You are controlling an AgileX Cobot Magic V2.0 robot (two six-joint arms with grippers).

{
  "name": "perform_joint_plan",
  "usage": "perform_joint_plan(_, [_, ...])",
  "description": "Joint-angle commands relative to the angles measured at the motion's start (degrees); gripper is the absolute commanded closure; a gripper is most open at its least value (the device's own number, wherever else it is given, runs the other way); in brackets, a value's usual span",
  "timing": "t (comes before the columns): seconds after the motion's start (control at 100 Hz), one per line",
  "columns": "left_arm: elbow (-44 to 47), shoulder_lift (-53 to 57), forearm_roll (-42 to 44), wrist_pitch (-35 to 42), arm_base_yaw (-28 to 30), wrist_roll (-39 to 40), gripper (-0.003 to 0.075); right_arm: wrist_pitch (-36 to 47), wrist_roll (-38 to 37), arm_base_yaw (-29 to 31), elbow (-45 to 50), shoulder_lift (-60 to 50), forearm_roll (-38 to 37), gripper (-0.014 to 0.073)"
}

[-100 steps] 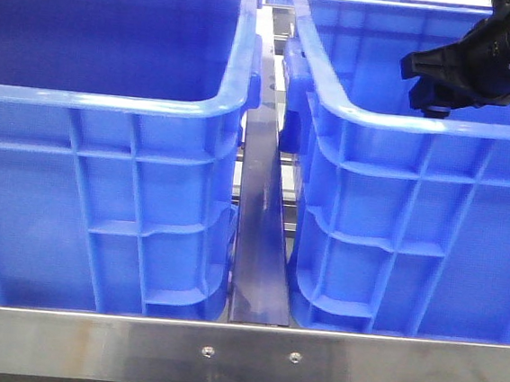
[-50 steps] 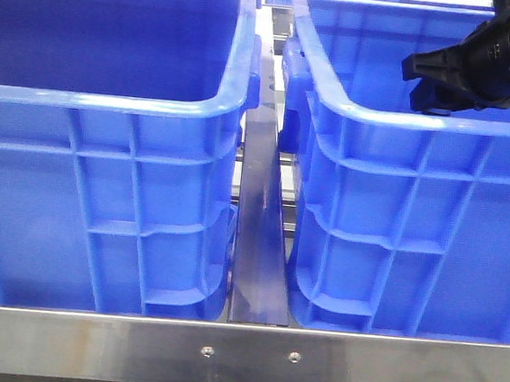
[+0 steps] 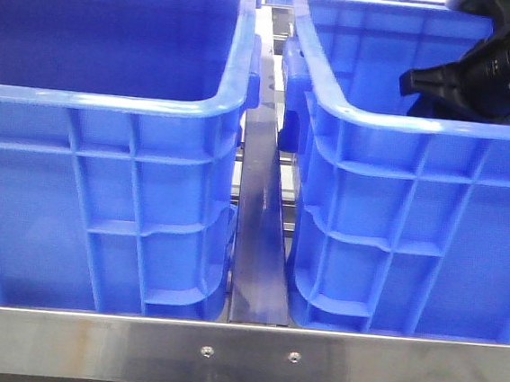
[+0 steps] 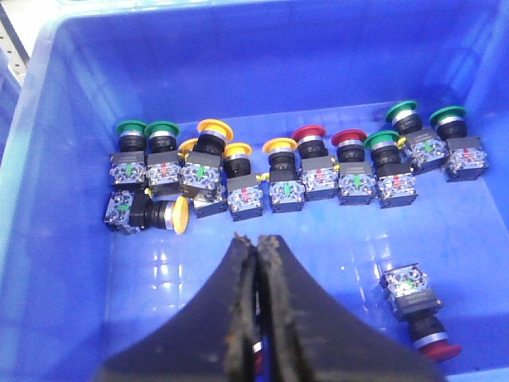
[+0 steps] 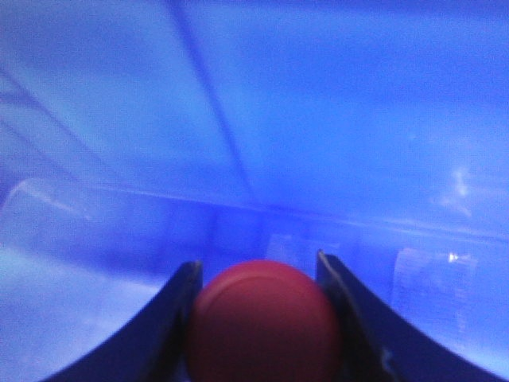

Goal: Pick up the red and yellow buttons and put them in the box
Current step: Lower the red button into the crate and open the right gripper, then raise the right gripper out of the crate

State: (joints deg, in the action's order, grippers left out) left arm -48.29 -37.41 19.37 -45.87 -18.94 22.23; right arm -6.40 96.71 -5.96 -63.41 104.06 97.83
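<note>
A red button point(image 5: 262, 326) with a domed cap sits between the fingers of my right gripper point(image 5: 258, 267), which is shut on it. In the front view that gripper point(image 3: 419, 85) hangs inside the right blue box point(image 3: 379, 117), just behind its near rim. My left gripper point(image 4: 258, 239) is shut, fingertips touching, above the floor of a blue crate point(image 4: 238, 64). A row of buttons stands in that crate, among them yellow ones point(image 4: 215, 129) and red ones point(image 4: 308, 135). Another red button point(image 4: 436, 344) lies on its side, apart from the row. The left gripper is out of the front view.
Green buttons point(image 4: 131, 127) stand at both ends of the row. A second blue crate point(image 3: 110, 100) stands left of the box, with a metal rail point(image 3: 260, 228) between them. A steel frame bar point(image 3: 239, 357) runs along the front edge.
The right arm has lowered a little: its wrist and fingertips both dipped slightly, staying just behind the right box's near rim.
</note>
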Motion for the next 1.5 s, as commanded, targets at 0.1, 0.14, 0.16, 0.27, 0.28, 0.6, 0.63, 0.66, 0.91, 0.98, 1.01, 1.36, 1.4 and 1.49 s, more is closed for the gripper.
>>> perform_joint_plan(0.1, [-1.61,0.04,1.20,4.06,0.17,0.69,0.0739,-0.26,0.47,0.28,-1.16,-4.13,0.24,0.0067])
perform_joint_plan(0.14, [-1.61,0.04,1.20,4.06,0.17,0.69,0.0739,0.09,0.47,0.28,-1.16,-4.49,0.24,0.0044])
perform_joint_plan(0.16, [-1.61,0.04,1.20,4.06,0.17,0.69,0.0739,0.24,0.47,0.28,-1.16,-4.68,0.24,0.0035])
perform_joint_plan(0.27, [-1.61,0.04,1.20,4.06,0.17,0.69,0.0739,0.32,0.47,0.28,-1.16,-6.04,0.24,0.0009])
perform_joint_plan(0.28, [-1.61,0.04,1.20,4.06,0.17,0.69,0.0739,0.27,0.47,0.28,-1.16,-6.16,0.24,0.0009])
perform_joint_plan(0.6, [-1.61,0.04,1.20,4.06,0.17,0.69,0.0739,0.23,0.47,0.28,1.25,-14.07,0.64,0.0010])
perform_joint_plan(0.63, [-1.61,0.04,1.20,4.06,0.17,0.69,0.0739,0.23,0.47,0.28,1.94,-15.27,0.64,0.0010])
perform_joint_plan(0.66, [-1.61,0.04,1.20,4.06,0.17,0.69,0.0739,0.28,0.47,0.28,2.75,-16.57,0.64,0.0010])
perform_joint_plan(0.91, [-1.61,0.04,1.20,4.17,0.17,0.69,0.0739,2.09,0.47,0.28,10.98,-31.18,5.05,0.0012])
perform_joint_plan(0.98, [-1.61,0.04,1.20,4.17,0.17,0.69,0.0739,2.33,0.47,0.28,13.45,-35.92,5.93,0.0012])
perform_joint_plan(1.01, [-1.61,0.04,1.20,4.17,0.17,0.69,0.0739,2.56,0.47,0.28,14.42,-37.78,5.99,0.0012])
perform_joint_plan(1.36, [-1.61,0.04,1.20,4.28,0.17,0.69,0.0739,3.21,0.47,0.28,26.70,-59.60,5.98,0.0016])
perform_joint_plan(1.4, [-1.61,0.04,1.20,4.28,0.17,0.69,0.0739,3.21,0.47,0.28,27.59,-61.63,5.98,0.0032])
perform_joint_plan(1.49, [-1.61,0.04,1.20,4.38,0.17,0.69,0.0739,3.25,0.47,0.28,28.85,-65.01,5.98,0.0125])
